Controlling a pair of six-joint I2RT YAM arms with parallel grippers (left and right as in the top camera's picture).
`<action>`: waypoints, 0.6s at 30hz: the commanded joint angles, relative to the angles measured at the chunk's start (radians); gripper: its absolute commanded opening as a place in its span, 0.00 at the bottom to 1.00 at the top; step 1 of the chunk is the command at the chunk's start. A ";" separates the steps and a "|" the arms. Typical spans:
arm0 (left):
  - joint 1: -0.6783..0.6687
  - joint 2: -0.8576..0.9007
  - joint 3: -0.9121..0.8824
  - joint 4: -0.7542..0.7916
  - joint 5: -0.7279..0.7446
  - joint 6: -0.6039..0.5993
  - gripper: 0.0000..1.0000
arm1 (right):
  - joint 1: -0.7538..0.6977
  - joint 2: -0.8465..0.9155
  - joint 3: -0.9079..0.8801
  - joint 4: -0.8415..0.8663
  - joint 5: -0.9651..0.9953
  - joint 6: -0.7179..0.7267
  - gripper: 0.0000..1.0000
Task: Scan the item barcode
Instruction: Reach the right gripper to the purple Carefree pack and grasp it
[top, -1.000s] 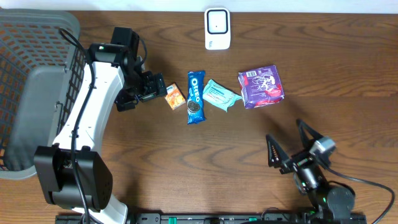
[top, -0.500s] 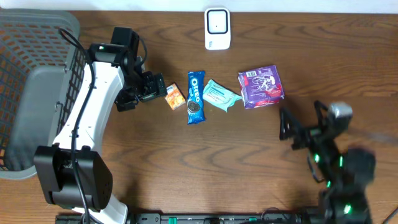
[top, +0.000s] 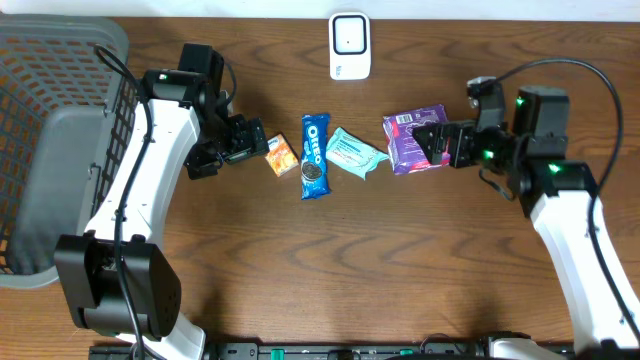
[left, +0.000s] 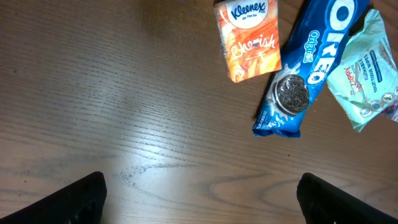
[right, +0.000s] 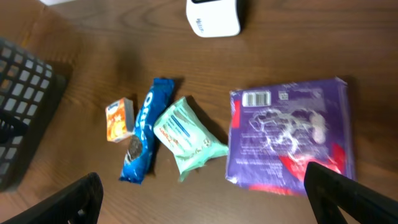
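Overhead looks down; both wrist views share the Oreo pack (top: 314, 156).

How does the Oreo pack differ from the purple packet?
The Oreo pack is blue, long and narrow; the purple packet is broader, nearly square. The purple packet shows a barcode on its upward face; the Oreo pack shows none there. Both lie flat on the wooden table.
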 joint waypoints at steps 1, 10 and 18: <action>0.007 -0.012 0.005 -0.004 0.002 -0.013 0.98 | -0.005 0.063 0.060 0.015 -0.072 -0.016 0.99; 0.007 -0.012 0.005 -0.004 0.002 -0.013 0.98 | -0.050 0.357 0.435 -0.401 0.133 -0.073 0.99; 0.007 -0.012 0.005 -0.004 0.002 -0.013 0.98 | -0.051 0.478 0.428 -0.393 0.433 -0.071 0.99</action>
